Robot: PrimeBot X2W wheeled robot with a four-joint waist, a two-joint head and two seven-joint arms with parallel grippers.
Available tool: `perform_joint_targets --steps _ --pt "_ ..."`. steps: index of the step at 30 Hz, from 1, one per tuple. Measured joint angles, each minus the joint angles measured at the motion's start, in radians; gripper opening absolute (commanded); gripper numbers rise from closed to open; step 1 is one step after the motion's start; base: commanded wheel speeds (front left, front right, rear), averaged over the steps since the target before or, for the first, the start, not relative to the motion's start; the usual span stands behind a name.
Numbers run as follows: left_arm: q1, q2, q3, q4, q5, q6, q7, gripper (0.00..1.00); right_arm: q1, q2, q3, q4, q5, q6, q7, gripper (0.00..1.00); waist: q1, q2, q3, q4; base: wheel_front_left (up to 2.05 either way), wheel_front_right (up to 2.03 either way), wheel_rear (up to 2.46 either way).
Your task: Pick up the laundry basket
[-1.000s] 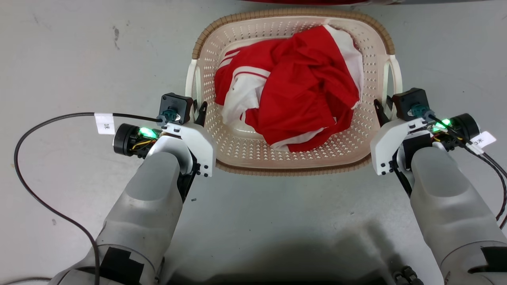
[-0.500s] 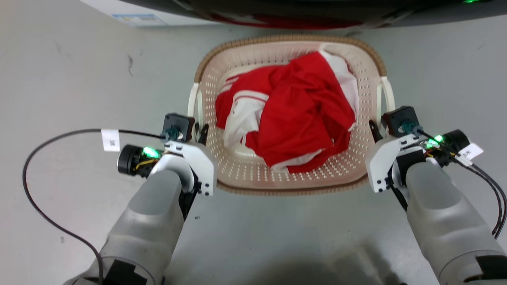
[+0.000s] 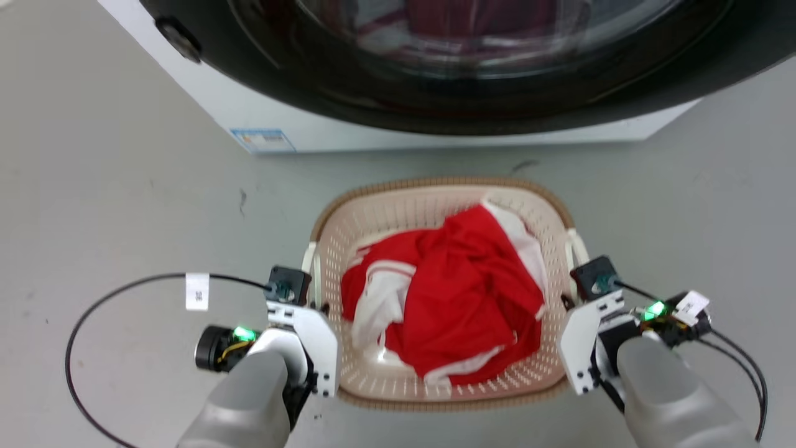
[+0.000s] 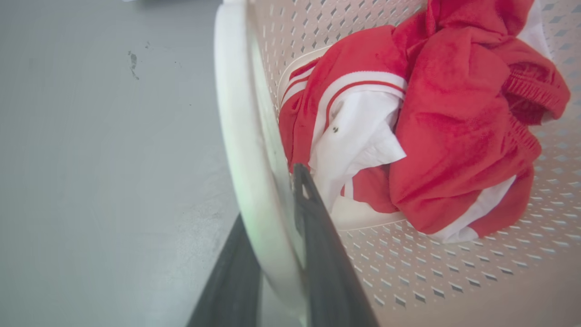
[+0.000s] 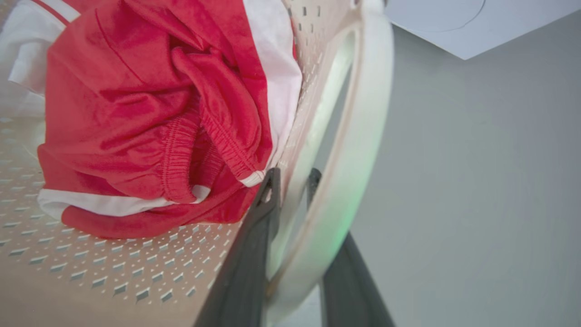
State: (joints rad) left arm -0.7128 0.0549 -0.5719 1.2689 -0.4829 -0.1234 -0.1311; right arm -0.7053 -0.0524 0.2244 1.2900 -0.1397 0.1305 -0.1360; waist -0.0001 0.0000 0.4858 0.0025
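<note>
In the head view, the laundry basket (image 3: 435, 184) is seen before the washer (image 3: 311, 127), its long axis spanning from left gripper (image 3: 318, 305) to right gripper (image 3: 566, 302), both equally near. In the left wrist view, the left handle (image 4: 236, 113) is pinched between closed fingers; in the right wrist view, the right handle (image 5: 363, 136) is clamped likewise.

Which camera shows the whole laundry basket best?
The head view: the laundry basket appears whole, with its brown rim. The left wrist view shows one white handle and perforated wall up close; the right wrist view shows the opposite handle.
</note>
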Motion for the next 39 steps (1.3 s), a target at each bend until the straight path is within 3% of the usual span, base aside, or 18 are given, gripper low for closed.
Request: perform_joint_targets --steps 17,27,39 --pt "0.169 0.035 -0.111 -0.019 -0.165 0.000 0.166 0.00 0.169 -0.006 0.352 -0.038 0.354 -0.005 0.182 0.00 -0.0001 0.0000 -0.339 -0.012 0.00 0.00 0.00" --pt "0.222 0.053 -0.162 -0.026 -0.233 0.000 0.193 0.00 0.197 -0.006 0.475 -0.039 0.461 -0.006 0.216 0.00 -0.0002 0.0001 -0.473 -0.032 0.00 0.00 0.00" --pt "0.240 0.058 -0.209 -0.030 -0.303 0.000 0.249 0.00 0.209 -0.007 0.555 -0.020 0.545 -0.007 0.243 0.00 0.0000 0.0001 -0.534 -0.053 0.00 0.00 0.00"
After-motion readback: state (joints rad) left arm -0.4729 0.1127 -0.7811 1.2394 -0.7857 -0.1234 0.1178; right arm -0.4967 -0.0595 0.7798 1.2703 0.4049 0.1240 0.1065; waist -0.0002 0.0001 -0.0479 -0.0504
